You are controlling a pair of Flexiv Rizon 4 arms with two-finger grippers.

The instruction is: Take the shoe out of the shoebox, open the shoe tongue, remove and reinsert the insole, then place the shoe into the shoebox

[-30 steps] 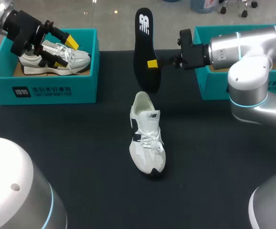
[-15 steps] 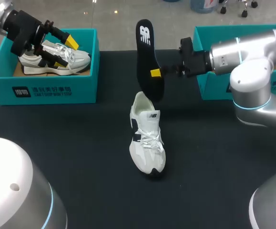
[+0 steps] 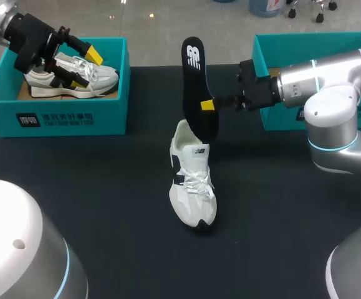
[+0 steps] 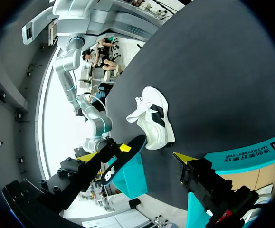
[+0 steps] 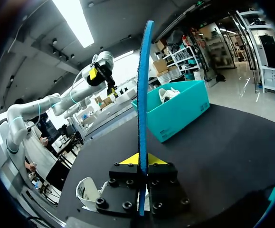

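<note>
Thin black foam insole held on edge over the shoe's heel, judged mid-reinsertion.
Right gripper is clamped on the insole's middle, one yellow tip on each face. The insole's long axis runs far to near and tilts down, its lower end just above the heel opening of the white lace-up sneaker. The sneaker lies on the black table, heel far, toe near, so insole and shoe roughly line up. Right arm is much nearer. Left gripper, fingers apart, hangs well apart at far left over the teal cardboard shoebox holding a second white sneaker. Open teal box sits far right. The tongue and laces could block entry.
</note>
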